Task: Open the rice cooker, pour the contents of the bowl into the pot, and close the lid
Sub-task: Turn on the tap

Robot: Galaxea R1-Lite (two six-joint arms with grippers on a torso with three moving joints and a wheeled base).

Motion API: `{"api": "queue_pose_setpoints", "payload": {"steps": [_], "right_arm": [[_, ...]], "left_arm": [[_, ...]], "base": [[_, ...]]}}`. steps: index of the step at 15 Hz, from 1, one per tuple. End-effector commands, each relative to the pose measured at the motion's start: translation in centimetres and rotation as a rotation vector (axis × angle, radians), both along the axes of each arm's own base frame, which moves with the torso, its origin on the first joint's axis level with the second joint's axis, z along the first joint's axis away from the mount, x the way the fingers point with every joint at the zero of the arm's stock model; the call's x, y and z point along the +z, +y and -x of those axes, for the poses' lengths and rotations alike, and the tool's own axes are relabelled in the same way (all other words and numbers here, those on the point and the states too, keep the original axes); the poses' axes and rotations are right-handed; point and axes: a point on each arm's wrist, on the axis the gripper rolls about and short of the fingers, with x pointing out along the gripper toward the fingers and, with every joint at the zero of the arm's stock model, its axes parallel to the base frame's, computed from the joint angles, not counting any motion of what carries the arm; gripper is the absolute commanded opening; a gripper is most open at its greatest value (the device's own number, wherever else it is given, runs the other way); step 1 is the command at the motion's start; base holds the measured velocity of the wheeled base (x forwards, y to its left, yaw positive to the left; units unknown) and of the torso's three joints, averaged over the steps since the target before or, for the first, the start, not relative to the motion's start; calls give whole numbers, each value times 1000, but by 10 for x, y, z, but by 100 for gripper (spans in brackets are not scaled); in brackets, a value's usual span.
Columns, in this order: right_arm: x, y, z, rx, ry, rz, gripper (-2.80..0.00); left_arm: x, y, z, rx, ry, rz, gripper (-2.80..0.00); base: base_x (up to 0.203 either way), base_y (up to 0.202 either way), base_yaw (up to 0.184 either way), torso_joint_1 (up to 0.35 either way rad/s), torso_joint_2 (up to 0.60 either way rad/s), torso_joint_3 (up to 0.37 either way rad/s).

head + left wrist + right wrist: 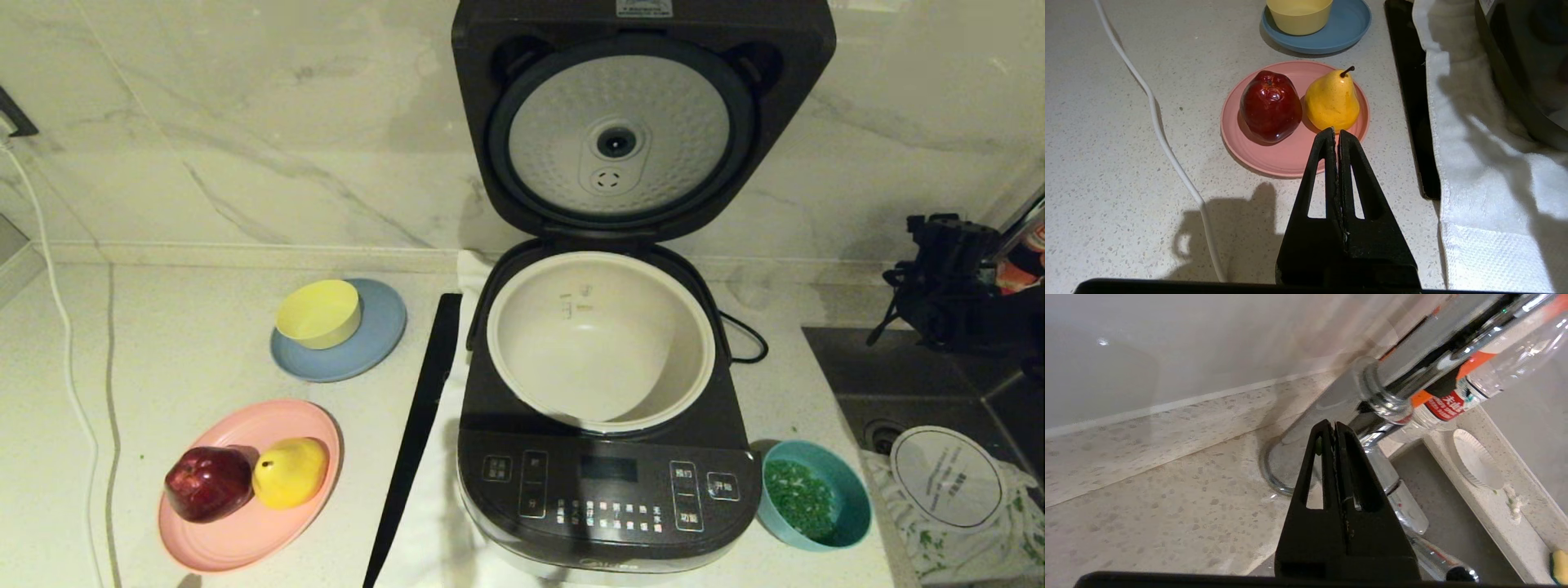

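Speckled white stone countertop runs in front of you, backed by a marble-patterned wall. At centre stands the rice cooker, dark grey, sitting on a white towel. Its lid is raised upright on the rear hinge, so you face the dimpled silver disc on its underside. Below it the white pot is exposed, with grey measuring marks on its inner wall.

Just beside the cooker's front corner on your right is the teal bowl, upright on the counter, holding the contents, finely chopped green bits.

On your left, a pink plate carries a red apple touching a yellow pear. Behind it a yellow bowl rests on a blue plate. A long black strip lies along the towel's left edge. A white cable trails over the counter further left.

Your left gripper hovers above the counter near the pink plate, its 2 fingers pressed together and holding nothing. Your right gripper is also closed and holds nothing, and sits by the chrome faucet at the sink, well apart from the teal bowl.
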Motion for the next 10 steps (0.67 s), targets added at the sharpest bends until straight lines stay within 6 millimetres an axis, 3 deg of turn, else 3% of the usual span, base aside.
{"api": "queue_pose_setpoints", "payload": {"steps": [1,10], "right_arm": [[5,-1,1,-4,-15,6,-280],[24,11,1,28,-27,-7,-280]], "left_arm": [[-3,0,-1,1,6,-1,-280],[-3,0,-1,0,6,-1,-280]], "base": [[0,0,0,0,0,0],[0,0,0,0,0,0]]}}
